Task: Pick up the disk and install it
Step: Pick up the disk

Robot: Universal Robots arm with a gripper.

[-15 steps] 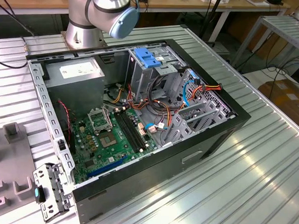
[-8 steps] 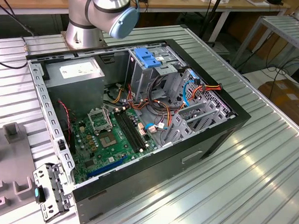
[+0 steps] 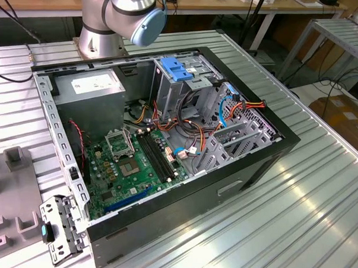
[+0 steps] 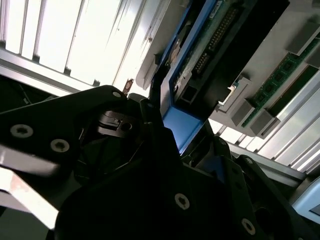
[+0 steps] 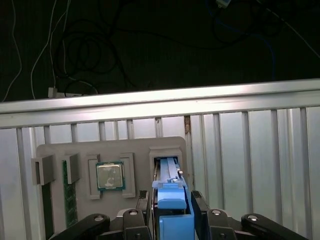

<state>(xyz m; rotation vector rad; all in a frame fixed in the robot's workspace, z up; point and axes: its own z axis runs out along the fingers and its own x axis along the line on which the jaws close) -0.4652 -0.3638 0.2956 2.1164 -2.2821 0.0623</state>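
Hardware counts come out simply: one arm [image 3: 122, 13], one gripper [image 5: 171, 196], one disk [image 5: 172, 207], one grey tray [image 5: 55, 150] and one open computer case [image 3: 224, 189].

In the first wrist view the disk stands on edge, its light-blue rail facing the camera and its far end at the tray's upright slot. The dark fingers [image 5: 196, 210] sit narrow, pressed against both flat sides of the disk. In the second wrist view the disk [image 4: 200, 55] shows its green circuit board and connector, with the blue rail end between the gripper's black parts.

The tray also carries one square processor [image 5: 110, 176] in a recess beside the slot and two green memory sticks [image 5: 67, 197] near its other end.

In the exterior view the case lies on its side with one green motherboard [image 3: 136, 168], one grey power-supply box [image 3: 92, 86] and one blue latch [image 3: 176, 70] on top of the metal drive cage. Bundles of coloured wires run between them.

Everything rests on a ribbed aluminium table [image 3: 294, 210]. Past the table's edge lies a dark floor with loose cables [image 5: 75, 60]. Wooden benches and a second metal table [image 3: 344, 34] stand behind the arm's base.
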